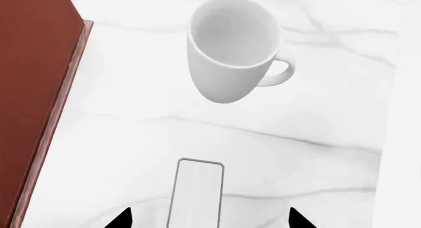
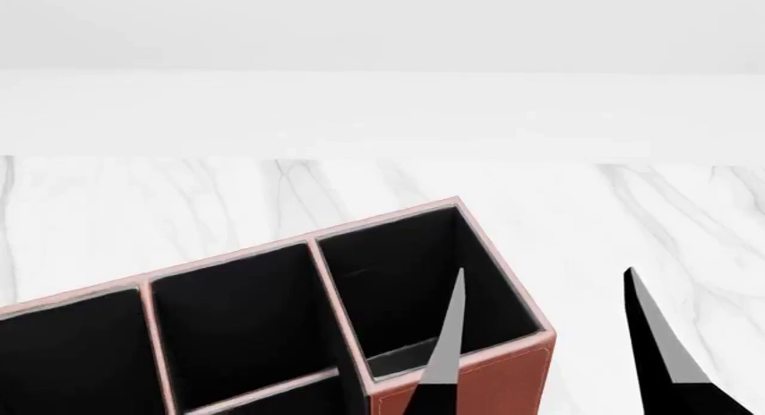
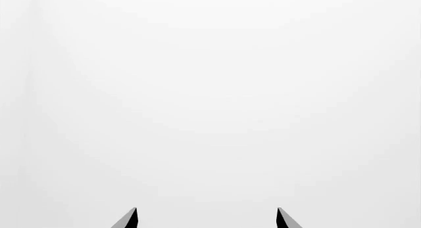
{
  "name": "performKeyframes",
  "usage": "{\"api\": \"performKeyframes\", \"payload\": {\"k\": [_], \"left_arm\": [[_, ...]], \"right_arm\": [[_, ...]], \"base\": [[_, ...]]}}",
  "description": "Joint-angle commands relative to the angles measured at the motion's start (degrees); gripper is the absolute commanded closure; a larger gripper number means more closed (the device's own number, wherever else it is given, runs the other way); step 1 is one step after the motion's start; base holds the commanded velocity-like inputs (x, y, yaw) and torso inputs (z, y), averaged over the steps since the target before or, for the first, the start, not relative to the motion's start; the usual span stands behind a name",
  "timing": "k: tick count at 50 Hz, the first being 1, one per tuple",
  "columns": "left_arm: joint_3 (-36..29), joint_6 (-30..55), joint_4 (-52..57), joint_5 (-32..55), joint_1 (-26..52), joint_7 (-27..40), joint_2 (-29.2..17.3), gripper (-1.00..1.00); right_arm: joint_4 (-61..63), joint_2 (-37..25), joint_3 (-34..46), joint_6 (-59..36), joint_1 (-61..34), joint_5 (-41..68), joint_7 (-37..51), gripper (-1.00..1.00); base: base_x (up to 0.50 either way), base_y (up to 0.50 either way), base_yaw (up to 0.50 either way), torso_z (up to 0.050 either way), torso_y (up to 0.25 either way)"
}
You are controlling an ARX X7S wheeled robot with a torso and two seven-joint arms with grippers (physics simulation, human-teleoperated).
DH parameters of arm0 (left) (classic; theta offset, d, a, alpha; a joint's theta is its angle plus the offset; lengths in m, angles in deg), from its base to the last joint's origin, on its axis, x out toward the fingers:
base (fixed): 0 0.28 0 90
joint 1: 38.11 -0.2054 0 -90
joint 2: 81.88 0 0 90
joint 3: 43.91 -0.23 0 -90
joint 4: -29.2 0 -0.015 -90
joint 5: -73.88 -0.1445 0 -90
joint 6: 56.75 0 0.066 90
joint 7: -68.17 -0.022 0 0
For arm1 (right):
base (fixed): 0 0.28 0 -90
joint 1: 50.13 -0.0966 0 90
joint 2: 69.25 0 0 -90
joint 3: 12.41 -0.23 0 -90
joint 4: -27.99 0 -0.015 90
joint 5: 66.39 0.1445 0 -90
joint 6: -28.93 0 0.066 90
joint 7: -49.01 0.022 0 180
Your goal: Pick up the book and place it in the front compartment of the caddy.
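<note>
The left wrist view shows a narrow white rectangle with a thin dark outline, the book (image 1: 197,191), seen edge-on with no black cover showing. It sits on the marble between the two black fingertips of my left gripper (image 1: 210,215), which stands open with wide gaps on both sides. The reddish-brown caddy's (image 1: 33,65) outer wall is beside it. In the head view the caddy (image 2: 478,384) shows black-lined compartments and a pale rim. My right gripper (image 2: 545,273) hangs open over its right end, one finger above a compartment, one outside. The right wrist view shows the right gripper (image 3: 206,211) against blank white.
A white mug (image 1: 230,50) stands upright on the marble table (image 1: 329,119) beyond the book, handle pointing away from the caddy. Behind the caddy the marble top (image 2: 143,200) runs to a plain white wall.
</note>
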Motion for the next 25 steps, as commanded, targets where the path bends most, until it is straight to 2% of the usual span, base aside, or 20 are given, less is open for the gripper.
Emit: {"api": "performKeyframes", "payload": {"k": [1, 25], "left_arm": [[-2.19, 1.45, -1.54, 0.5, 0.19, 1.63, 0.2, -1.0], [-7.28, 5.2, -4.03, 3.25, 1.95, 5.43, 0.85, -1.0]], "right_arm": [[0.18, -0.52, 0.23, -0.04, -0.26, 0.28, 0.62, -1.0], [0.2, -1.58, 0.76, 0.43, -0.51, 0.74, 1.75, -1.0]], "base": [[0.0, 0.0, 0.0, 0.0, 0.0], [0.0, 0.0, 0.0, 0.0, 0.0]]}}
